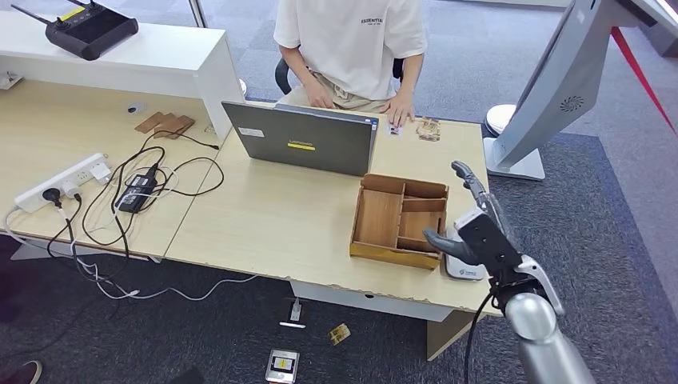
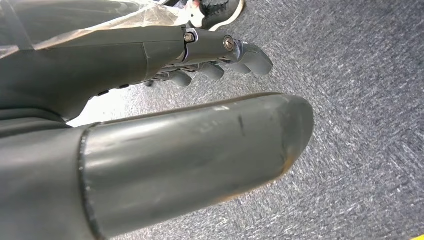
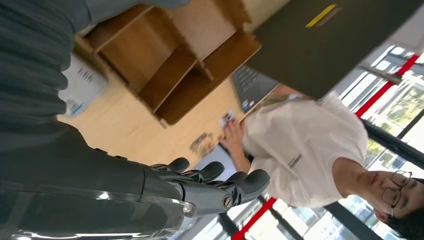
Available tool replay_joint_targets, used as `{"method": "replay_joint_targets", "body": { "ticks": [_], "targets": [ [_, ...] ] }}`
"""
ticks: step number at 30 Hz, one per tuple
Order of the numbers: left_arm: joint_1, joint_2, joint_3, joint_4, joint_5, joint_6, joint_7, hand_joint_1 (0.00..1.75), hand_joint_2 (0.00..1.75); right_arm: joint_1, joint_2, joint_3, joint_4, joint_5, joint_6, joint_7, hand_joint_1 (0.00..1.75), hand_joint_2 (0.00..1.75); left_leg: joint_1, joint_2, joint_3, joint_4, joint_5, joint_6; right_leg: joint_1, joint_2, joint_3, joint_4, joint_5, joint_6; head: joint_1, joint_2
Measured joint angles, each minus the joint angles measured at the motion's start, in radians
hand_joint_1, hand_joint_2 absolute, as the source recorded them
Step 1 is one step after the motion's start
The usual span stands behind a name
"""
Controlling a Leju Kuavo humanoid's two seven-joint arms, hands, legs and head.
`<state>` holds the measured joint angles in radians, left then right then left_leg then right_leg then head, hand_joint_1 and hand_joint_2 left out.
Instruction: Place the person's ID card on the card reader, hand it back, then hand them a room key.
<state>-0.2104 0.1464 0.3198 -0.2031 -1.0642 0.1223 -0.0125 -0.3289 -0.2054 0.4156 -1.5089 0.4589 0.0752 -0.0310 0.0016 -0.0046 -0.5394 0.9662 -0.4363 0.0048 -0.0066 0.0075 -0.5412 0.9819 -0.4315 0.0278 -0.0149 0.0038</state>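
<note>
At the desk's far edge, in the head view, the ID card (image 1: pixel 394 127) lies under the person's hand (image 1: pixel 398 106), offered; my right hand (image 1: pixel 472 232) waits empty, fingers apart, over the card reader (image 1: pixel 460 268). In the left wrist view my left hand (image 2: pixel 165 100) hangs over carpet, holding nothing, fingers apart.

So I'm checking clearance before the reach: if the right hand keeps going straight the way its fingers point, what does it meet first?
Probably nothing close: the right hand points over the desk's far right end, toward the cards by the person's hand. Its height above the desk is unclear.
</note>
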Motion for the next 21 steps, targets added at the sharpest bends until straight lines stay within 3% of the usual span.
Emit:
{"method": "replay_joint_targets", "body": {
  "ticks": [6,15,21],
  "targets": [
    [0.003,0.0,0.004,0.0,0.003,0.013,0.009,0.0,0.0,0.036,-0.013,0.043,0.003,0.343,-0.129,0.039,0.0,1.75,0.0,0.0,0.0,0.0,0.0,0.0,0.0,0.0,0.0,0.0,0.0,0.0,0.0,0.0],
    [0.007,-0.002,0.004,0.0,0.004,0.027,0.023,0.0,0.0,0.078,-0.013,0.102,0.029,0.621,-0.307,0.118,0.0,1.75,0.0,0.0,-0.001,0.0,0.0,0.0,0.0,0.0,-0.001,0.0,0.0,0.0,0.0,0.0],
    [0.006,-0.007,0.004,0.0,0.0,0.03,0.029,0.0,0.0,0.096,-0.008,0.132,0.048,0.702,-0.381,0.143,0.0,1.75,0.0,0.0,-0.001,0.0,0.0,0.0,0.0,0.0,-0.001,0.0,0.0,0.0,0.0,0.0]
  ]
}}
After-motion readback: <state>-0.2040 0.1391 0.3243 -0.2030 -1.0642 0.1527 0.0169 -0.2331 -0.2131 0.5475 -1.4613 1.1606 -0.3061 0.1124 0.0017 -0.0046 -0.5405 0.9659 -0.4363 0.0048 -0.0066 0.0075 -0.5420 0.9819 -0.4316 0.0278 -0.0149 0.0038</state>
